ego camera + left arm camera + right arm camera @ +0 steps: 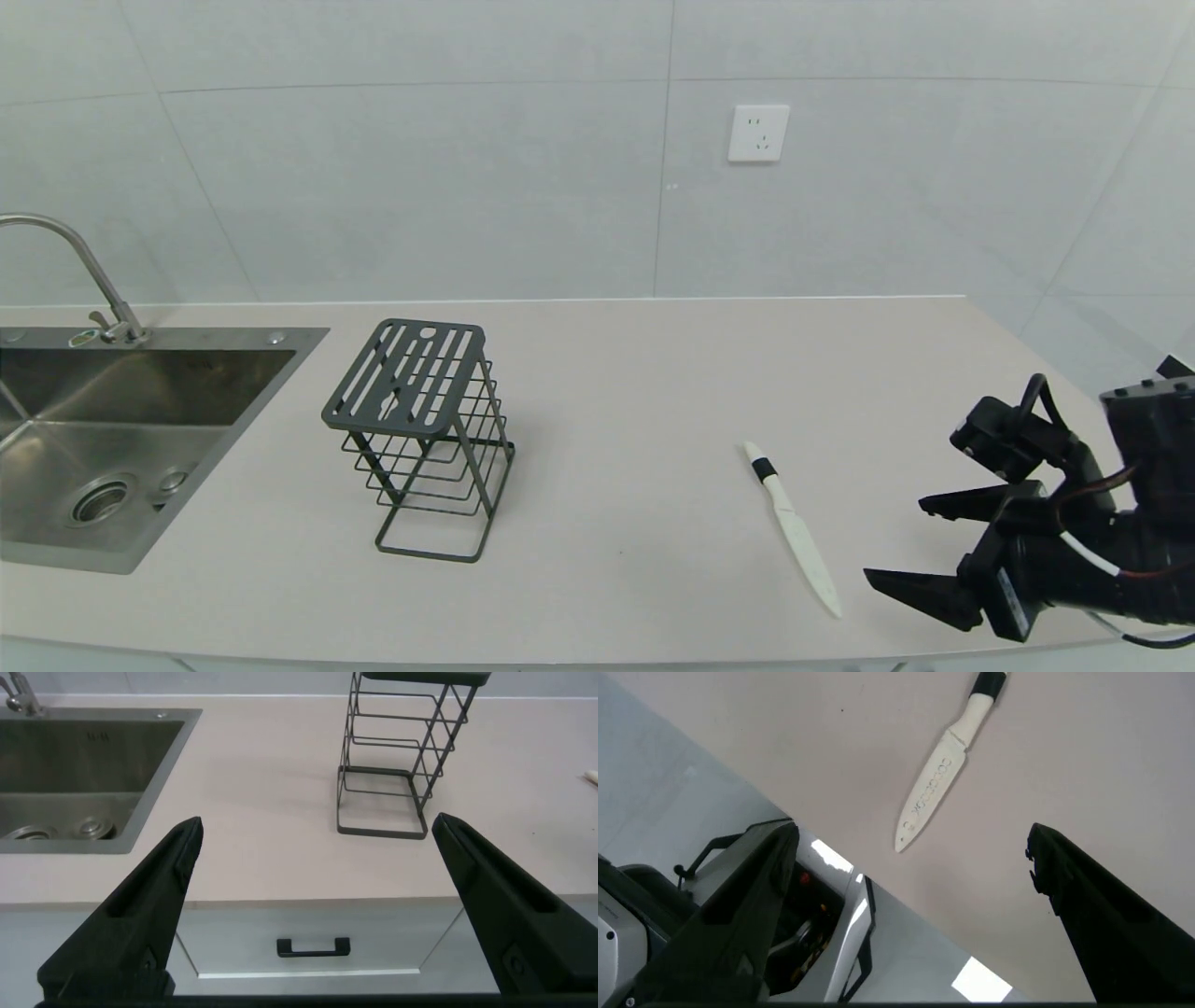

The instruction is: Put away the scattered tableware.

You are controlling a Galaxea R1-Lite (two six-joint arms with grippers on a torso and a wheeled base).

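The right gripper hangs low over the near right part of the counter, its two fingers spread wide and holding nothing. The white knife lies flat on the counter just beside it, on the side toward the robot's left. The blade tip points at the counter's front edge and lies nearest the fingers. The handle, marked with a black band, lies farther off, toward the wall. In the right wrist view the blade tip lies in line with the gap between the fingers, which suggests the hand is lined up to come down over the knife. The wide spread looks meant to clear the knife on both sides before closing.

Well to the left of this gripper stands the dark wire rack, upright, with a slotted top. The slots look made to take a blade from above, so it is probably where the knife belongs. Beyond the rack, farther left, is the sink.

The left gripper is also wide open and empty. It sits out in front of the counter edge, above a drawer, with the rack ahead of it. It seems parked out of the way.
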